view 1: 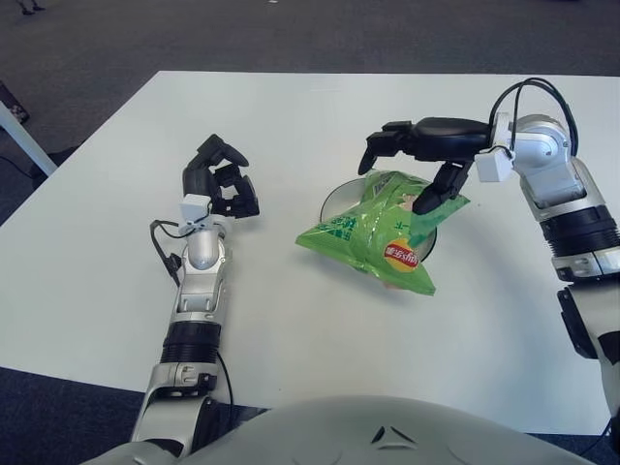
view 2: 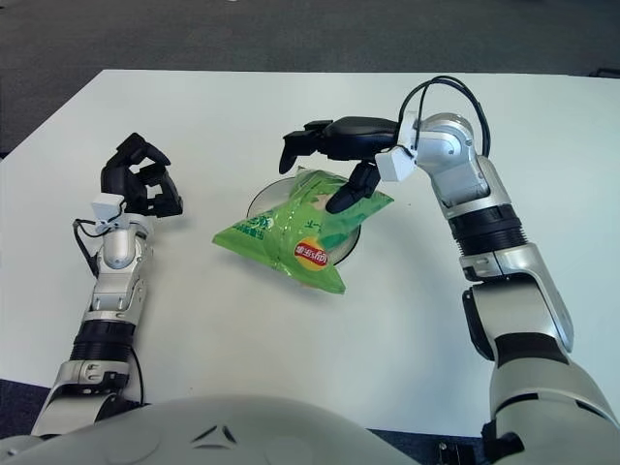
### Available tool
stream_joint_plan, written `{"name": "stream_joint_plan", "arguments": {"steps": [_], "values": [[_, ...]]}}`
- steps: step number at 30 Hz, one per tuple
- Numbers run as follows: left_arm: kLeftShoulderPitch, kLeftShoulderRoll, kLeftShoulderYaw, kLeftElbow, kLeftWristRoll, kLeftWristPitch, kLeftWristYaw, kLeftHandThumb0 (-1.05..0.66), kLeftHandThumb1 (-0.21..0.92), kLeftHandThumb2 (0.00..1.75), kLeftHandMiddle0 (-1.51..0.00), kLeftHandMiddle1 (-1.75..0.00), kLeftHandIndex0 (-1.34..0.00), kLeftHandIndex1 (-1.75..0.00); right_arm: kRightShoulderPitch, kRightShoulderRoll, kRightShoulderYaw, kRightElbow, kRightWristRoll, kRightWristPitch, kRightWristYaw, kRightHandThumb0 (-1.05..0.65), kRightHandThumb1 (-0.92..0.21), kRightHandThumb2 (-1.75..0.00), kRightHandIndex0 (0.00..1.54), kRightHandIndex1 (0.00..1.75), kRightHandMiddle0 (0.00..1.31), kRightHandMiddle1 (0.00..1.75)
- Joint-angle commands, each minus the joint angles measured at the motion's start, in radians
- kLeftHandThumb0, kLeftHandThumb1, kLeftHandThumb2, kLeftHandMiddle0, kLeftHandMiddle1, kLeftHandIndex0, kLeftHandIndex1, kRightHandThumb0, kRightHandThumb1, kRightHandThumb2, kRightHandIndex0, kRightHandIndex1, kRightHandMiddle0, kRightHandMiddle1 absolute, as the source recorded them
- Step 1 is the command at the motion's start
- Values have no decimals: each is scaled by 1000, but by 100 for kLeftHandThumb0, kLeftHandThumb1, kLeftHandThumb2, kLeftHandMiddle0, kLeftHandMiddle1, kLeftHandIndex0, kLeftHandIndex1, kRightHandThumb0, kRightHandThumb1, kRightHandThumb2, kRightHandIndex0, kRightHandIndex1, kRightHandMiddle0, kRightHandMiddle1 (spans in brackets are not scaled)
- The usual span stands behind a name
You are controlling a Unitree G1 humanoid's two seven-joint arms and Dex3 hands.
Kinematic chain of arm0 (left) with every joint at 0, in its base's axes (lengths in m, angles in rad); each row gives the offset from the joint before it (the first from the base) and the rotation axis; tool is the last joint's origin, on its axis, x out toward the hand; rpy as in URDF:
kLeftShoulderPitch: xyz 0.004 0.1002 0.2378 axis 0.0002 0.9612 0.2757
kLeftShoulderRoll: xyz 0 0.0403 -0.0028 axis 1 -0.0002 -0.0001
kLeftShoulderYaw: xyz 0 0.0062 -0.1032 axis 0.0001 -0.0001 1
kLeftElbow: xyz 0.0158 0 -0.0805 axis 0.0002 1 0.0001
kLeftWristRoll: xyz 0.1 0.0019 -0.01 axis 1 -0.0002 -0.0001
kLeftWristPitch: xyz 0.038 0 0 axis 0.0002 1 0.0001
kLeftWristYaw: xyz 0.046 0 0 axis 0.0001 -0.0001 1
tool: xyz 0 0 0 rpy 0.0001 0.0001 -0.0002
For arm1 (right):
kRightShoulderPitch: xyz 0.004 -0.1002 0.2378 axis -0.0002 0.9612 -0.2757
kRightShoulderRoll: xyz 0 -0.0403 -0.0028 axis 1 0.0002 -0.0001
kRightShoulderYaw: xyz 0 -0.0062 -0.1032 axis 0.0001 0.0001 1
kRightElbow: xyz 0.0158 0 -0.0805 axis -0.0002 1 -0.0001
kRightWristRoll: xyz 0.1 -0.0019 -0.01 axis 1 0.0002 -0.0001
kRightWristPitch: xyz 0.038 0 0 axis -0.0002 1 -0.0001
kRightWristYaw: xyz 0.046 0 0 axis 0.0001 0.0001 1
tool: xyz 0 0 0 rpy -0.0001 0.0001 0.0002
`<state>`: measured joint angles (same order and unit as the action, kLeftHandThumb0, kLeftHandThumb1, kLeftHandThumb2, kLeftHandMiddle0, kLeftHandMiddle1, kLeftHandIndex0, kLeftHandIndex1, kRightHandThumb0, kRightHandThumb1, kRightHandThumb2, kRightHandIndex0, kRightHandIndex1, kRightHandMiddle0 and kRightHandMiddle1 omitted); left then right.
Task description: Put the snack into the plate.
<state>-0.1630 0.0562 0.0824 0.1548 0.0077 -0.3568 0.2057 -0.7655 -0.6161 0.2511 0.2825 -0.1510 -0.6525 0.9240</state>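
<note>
A green snack bag [view 1: 373, 237] with a red and yellow round logo lies across a grey plate [view 1: 334, 199] at the table's middle. It covers most of the plate, and its near end hangs over the rim onto the table. My right hand [view 1: 402, 170] hovers over the bag's far end, open. Its fingers [view 1: 380, 145] stretch leftward above the bag, and its thumb points down to the bag's far right corner. My left hand [view 1: 221, 179] shows to the left of the plate, fingers curled and holding nothing.
The white table [view 1: 291, 107] ends close to my body at the front. Dark carpet lies beyond its far and left edges. A pale table leg [view 1: 19, 136] shows at the far left.
</note>
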Motion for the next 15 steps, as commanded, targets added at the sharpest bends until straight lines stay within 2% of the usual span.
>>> {"name": "stream_joint_plan", "arguments": {"steps": [1, 6, 9, 13, 15], "values": [[163, -82, -21, 141, 2, -15, 9, -60, 5, 164, -131, -175, -84, -175, -21, 10, 4, 36, -45, -41, -51, -77, -80, -68, 0, 71, 0, 103], [165, -84, -20, 138, 5, -12, 16, -60, 5, 164, -131, -175, -84, -175, -26, 4, 1, 61, -48, -40, -66, -78, -81, -66, 0, 72, 0, 105], [166, -84, -18, 136, -4, -11, 10, -60, 5, 165, -130, -175, -84, -175, -46, -29, -37, 68, 24, 46, -21, -78, -79, -65, 1, 73, 0, 110], [167, -82, -15, 137, -8, -10, 8, -60, 4, 165, -130, -175, -84, -175, -77, -42, -62, 68, 48, 109, -9, -79, -77, -66, 2, 75, 0, 118], [166, -82, -14, 137, -7, -6, 11, -60, 4, 165, -130, -175, -84, -175, -100, -49, -74, 74, 61, 129, -1, -77, -73, -71, 3, 80, 0, 125]]}}
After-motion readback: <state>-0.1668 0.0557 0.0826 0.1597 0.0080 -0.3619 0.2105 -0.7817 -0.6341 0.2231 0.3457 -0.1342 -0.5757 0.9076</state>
